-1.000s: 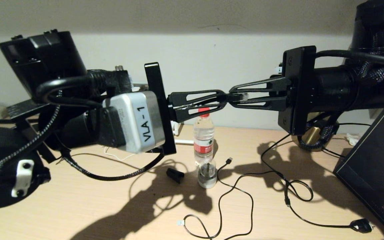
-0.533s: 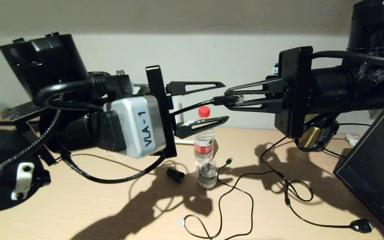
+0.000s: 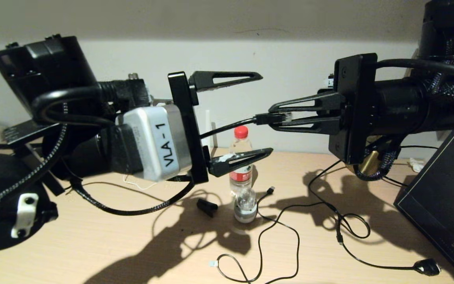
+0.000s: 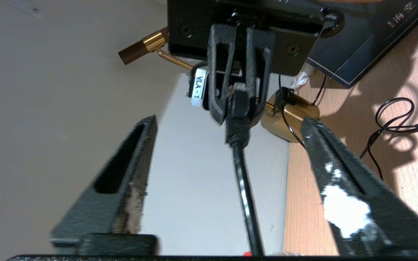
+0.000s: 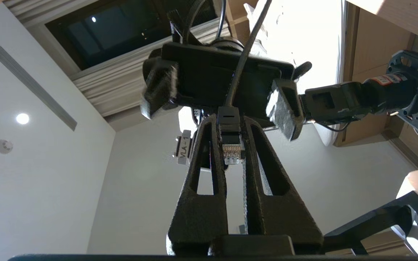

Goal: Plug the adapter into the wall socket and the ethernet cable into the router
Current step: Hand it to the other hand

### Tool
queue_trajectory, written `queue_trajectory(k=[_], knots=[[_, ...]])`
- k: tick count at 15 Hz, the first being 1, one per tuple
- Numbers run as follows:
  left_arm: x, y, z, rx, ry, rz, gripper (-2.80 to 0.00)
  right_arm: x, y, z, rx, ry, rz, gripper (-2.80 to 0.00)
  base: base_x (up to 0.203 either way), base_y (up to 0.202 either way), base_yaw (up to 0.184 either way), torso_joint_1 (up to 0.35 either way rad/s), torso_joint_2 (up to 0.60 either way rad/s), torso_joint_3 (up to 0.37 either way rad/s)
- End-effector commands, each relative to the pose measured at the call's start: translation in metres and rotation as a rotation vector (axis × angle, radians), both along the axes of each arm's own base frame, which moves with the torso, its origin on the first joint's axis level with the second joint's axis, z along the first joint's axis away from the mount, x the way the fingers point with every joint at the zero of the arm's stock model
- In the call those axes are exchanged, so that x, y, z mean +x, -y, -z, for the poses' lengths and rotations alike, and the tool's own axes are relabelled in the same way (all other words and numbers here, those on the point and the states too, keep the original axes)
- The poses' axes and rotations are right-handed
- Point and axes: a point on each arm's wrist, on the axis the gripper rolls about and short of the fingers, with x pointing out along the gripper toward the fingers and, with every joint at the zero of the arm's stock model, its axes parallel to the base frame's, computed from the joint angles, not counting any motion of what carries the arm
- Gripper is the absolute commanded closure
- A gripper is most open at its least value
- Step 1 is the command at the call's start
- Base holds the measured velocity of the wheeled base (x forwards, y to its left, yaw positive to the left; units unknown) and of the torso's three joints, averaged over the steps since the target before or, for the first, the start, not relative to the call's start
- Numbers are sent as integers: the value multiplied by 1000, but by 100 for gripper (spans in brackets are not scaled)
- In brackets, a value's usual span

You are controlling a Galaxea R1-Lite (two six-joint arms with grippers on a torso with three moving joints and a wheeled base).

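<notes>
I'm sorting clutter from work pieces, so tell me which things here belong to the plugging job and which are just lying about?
Job:
- ethernet cable, plug pinched in the right claw
- left claw, open around the cable
- black adapter plug

Lying about:
- water bottle
- USB-type cable
- dark box

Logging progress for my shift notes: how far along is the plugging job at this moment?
Nothing is visibly plugged in. In hand: the right gripper is shut on the ethernet cable plug, held up in the air; the left gripper faces it, open around the cable without touching. Left: plugging it into the router, and the adapter into the socket; of those three only the adapter is in view.
</notes>
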Motion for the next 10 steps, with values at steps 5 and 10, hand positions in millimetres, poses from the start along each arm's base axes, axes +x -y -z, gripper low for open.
queue_trajectory(k=[5,10], knots=[[-1,-1,-1,-4,6,2,0,-1,0,-1,3,-7,-6,0,0,0,0,0,0,0],[-1,-1,0,-2,4,1,0,-1,0,-1,3,-7,-6,0,0,0,0,0,0,0]])
